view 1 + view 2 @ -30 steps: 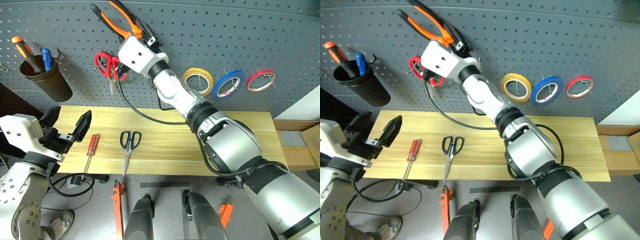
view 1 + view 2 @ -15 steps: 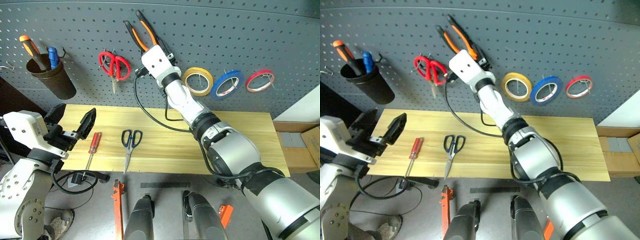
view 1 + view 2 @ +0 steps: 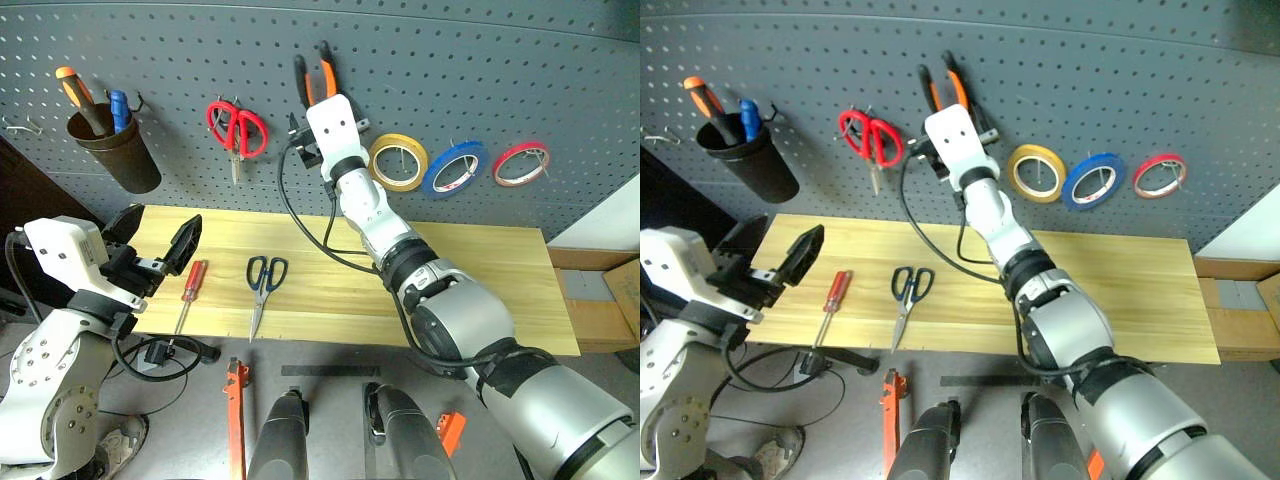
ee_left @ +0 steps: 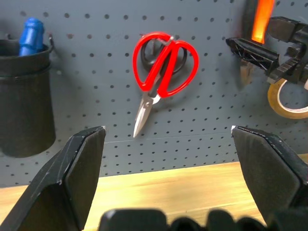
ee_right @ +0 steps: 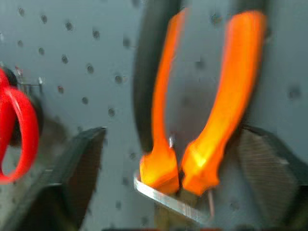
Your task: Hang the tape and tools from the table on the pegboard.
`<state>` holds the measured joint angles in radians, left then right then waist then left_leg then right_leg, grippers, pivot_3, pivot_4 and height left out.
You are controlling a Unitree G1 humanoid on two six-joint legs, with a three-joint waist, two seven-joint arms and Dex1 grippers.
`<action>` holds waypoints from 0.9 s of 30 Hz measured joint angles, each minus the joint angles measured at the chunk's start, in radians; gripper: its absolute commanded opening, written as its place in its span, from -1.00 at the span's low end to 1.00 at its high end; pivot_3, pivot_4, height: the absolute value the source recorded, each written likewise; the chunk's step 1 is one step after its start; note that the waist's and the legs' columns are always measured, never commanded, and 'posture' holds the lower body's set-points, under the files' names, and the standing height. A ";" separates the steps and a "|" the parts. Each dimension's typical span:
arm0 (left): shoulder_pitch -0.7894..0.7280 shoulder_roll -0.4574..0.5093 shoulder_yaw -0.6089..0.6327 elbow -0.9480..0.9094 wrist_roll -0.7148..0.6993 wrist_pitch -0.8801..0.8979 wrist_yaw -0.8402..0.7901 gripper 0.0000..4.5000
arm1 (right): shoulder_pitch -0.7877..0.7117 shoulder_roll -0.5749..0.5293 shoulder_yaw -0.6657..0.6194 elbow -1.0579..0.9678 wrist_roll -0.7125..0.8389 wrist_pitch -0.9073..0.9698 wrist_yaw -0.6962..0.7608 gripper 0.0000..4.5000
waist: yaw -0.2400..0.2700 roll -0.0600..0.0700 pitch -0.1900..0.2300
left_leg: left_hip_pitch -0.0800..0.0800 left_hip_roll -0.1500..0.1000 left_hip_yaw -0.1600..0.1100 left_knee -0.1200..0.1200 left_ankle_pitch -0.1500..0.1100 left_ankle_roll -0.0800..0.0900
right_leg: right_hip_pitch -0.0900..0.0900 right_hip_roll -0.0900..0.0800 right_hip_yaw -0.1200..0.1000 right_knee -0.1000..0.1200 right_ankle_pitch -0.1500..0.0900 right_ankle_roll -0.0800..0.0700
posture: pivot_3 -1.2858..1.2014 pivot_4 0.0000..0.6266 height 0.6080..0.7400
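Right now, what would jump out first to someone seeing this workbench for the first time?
The right gripper is up at the pegboard, its open fingers either side of the orange-and-black pliers. Beside it hang red scissors and three tape rolls, the yellow tape nearest. Dark blue scissors and a red screwdriver lie on the table.

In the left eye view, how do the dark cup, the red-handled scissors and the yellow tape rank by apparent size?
1. dark cup
2. red-handled scissors
3. yellow tape, though it looks close to the scissors in size.
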<state>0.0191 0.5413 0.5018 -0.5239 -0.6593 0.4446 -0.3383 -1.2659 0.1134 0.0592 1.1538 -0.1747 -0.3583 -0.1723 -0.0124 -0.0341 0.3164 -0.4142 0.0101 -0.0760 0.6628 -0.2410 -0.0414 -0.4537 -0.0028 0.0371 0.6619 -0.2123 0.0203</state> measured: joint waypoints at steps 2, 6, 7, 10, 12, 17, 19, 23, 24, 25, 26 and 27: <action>-0.011 -0.002 -0.019 0.014 0.024 -0.010 0.003 1.00 | 0.065 -0.014 0.000 -0.061 0.004 0.043 0.015 0.98 | -0.003 0.000 0.000 | 0.000 0.000 0.001 0.000 0.001 0.000 | 0.000 0.000 0.001 0.000 0.001 0.001 | 0.01 0.02 1.00; -0.022 -0.029 -0.049 0.030 0.062 -0.017 0.023 1.00 | 0.192 -0.030 0.004 -0.274 0.008 0.138 0.059 0.98 | -0.022 0.000 0.000 | -0.002 0.002 0.003 -0.002 0.001 0.000 | -0.003 0.000 0.002 -0.001 0.007 0.002 | -0.01 0.02 1.00; -0.025 -0.035 -0.058 0.030 0.071 -0.018 0.028 1.00 | 0.219 -0.030 0.007 -0.334 0.010 0.168 0.073 0.98 | -0.025 0.000 0.000 | -0.002 0.002 0.003 -0.003 0.001 0.000 | -0.003 0.000 0.002 -0.001 0.007 0.001 | -0.01 0.02 1.00; -0.016 -0.054 -0.100 0.030 0.115 -0.013 0.058 1.00 | 0.372 -0.036 0.054 -0.642 0.023 0.314 0.175 0.98 | -0.033 0.000 0.000 | -0.002 0.003 0.002 -0.005 0.000 -0.001 | -0.003 0.000 0.002 -0.001 0.006 0.000 | -0.03 0.02 1.00; 0.002 -0.058 -0.128 0.026 0.136 -0.001 0.068 1.00 | 0.452 -0.056 0.094 -0.832 0.062 0.417 0.278 0.98 | -0.040 0.001 0.000 | -0.002 0.004 0.001 -0.005 -0.001 -0.002 | -0.003 -0.001 0.001 -0.002 0.006 -0.001 | -0.04 0.03 1.00; 0.053 -0.065 -0.195 0.022 0.180 0.078 0.099 1.00 | 0.622 -0.149 0.180 -1.209 0.229 0.701 0.560 0.98 | -0.049 0.002 0.002 | -0.002 0.004 0.002 -0.005 -0.002 -0.003 | -0.003 0.000 0.002 -0.003 0.002 0.005 | -0.06 0.06 1.00; 0.055 -0.071 -0.200 0.022 0.188 0.097 0.113 1.00 | 0.661 -0.199 0.196 -1.334 0.323 0.807 0.663 0.98 | -0.052 0.003 0.002 | -0.001 0.004 0.002 -0.004 -0.002 -0.003 | -0.003 0.000 0.002 -0.003 0.002 0.005 | -0.06 0.08 1.00; 0.055 -0.088 -0.266 0.021 0.231 0.232 0.194 1.00 | 0.712 -0.333 0.209 -1.529 0.514 1.024 0.828 0.98 | -0.055 0.005 0.004 | -0.001 0.003 0.003 -0.002 -0.002 -0.003 | -0.002 0.002 0.003 -0.003 0.003 0.007 | -0.06 0.09 1.00; 0.042 -0.103 -0.288 0.024 0.244 0.291 0.227 1.00 | 0.717 -0.357 0.205 -1.541 0.530 1.062 0.835 0.98 | -0.057 0.005 0.004 | -0.001 0.003 0.004 -0.002 -0.002 -0.003 | -0.002 0.003 0.003 -0.003 0.003 0.007 | -0.07 0.09 1.00; 0.027 -0.113 -0.311 0.029 0.255 0.342 0.251 1.00 | 0.717 -0.374 0.204 -1.542 0.537 1.088 0.838 0.98 | -0.059 0.005 0.005 | -0.001 0.002 0.004 -0.001 -0.002 -0.003 | -0.002 0.003 0.003 -0.003 0.003 0.007 | -0.07 0.09 1.00; 0.015 -0.121 -0.331 0.035 0.262 0.383 0.268 1.00 | 0.717 -0.384 0.204 -1.542 0.540 1.108 0.837 0.98 | -0.063 0.004 0.006 | -0.001 0.002 0.004 -0.001 -0.002 -0.003 | -0.002 0.004 0.003 -0.003 0.004 0.008 | -0.08 0.10 1.00; 0.000 -0.132 -0.345 0.048 0.265 0.417 0.279 1.00 | 0.716 -0.389 0.203 -1.542 0.540 1.122 0.830 0.98 | -0.069 0.004 0.006 | -0.001 0.003 0.004 -0.001 -0.002 -0.003 | -0.002 0.004 0.004 -0.003 0.004 0.008 | -0.08 0.10 1.00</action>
<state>0.0190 0.4093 0.1571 -0.4759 -0.3940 0.8616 -0.0597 -0.5494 -0.2752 0.2626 -0.3881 0.3657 0.7636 0.6574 -0.0814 -0.0301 0.3223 -0.4149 0.0127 -0.0716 0.6616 -0.2426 -0.0447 -0.4559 0.0010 0.0408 0.6591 -0.2085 0.0287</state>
